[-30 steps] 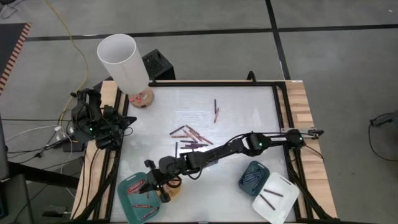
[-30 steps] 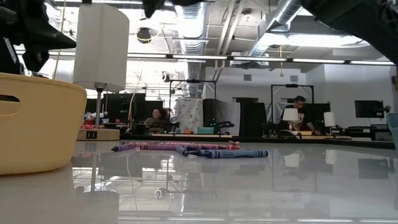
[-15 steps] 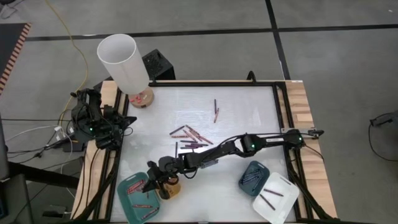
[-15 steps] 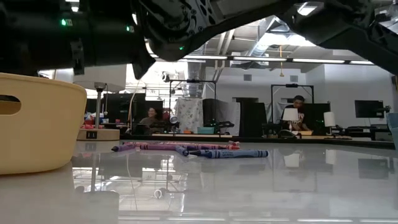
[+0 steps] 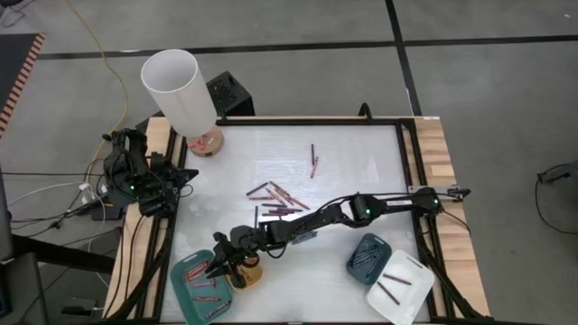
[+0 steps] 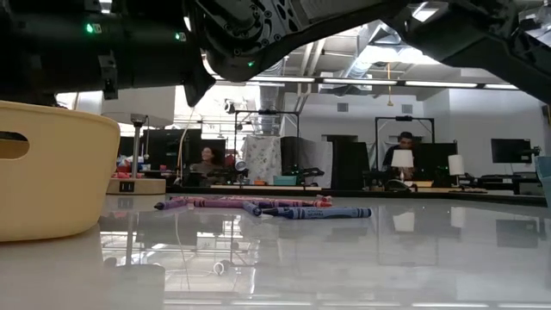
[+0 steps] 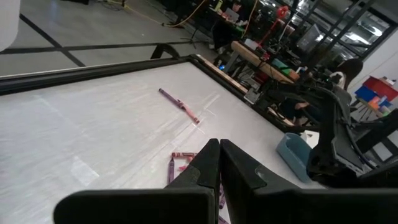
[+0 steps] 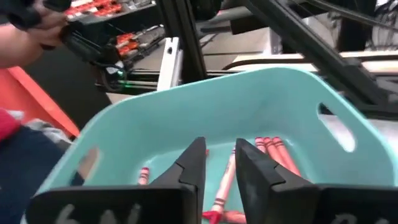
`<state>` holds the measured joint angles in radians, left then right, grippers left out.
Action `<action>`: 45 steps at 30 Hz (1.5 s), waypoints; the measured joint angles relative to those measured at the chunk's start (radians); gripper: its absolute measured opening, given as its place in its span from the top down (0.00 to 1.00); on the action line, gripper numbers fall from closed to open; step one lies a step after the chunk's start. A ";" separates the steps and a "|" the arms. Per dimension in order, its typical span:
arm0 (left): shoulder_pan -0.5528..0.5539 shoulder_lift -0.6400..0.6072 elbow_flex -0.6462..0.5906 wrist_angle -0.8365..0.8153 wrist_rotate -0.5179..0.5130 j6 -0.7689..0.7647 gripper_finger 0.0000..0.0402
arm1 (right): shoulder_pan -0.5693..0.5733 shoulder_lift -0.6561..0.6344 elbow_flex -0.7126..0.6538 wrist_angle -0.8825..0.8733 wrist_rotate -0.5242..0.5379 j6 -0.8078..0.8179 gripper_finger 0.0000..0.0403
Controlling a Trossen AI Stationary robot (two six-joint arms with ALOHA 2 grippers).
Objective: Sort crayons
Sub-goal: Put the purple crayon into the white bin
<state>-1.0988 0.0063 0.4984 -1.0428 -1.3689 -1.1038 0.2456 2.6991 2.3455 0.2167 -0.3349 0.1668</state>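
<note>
Loose crayons (image 5: 275, 199) lie in a heap at the table's middle, and two more crayons (image 5: 312, 161) lie farther back. My right gripper (image 5: 217, 264) reaches to the near left and hangs open just above the teal tray (image 8: 249, 81), its fingers almost level. Through the gap between the fingers, red and pink crayons (image 8: 225, 183) show lying on the tray's floor. My left gripper (image 7: 217, 144) is shut with nothing in it, parked at the table's left edge.
A yellow tray (image 5: 248, 273) stands right beside the teal one, under my right arm. A dark-blue tray (image 5: 368, 255) and a white tray (image 5: 397, 284) with crayons sit at the near right. A white lamp (image 5: 176, 90) stands at the far left corner.
My right arm has sunk toward the teal tray; in the low view its dark bulk has come down into the top of the picture. It is still moving. The heap of crayons has not moved.
</note>
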 joint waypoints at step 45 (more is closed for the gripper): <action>0.000 0.000 0.000 -0.001 0.051 0.000 1.00 | -0.702 -0.526 -0.447 -1.446 0.589 0.248 0.74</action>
<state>-1.0992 0.0063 0.4984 -1.0435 -1.3176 -1.1038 -0.4563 2.1727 1.8983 -1.2288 0.2544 0.4147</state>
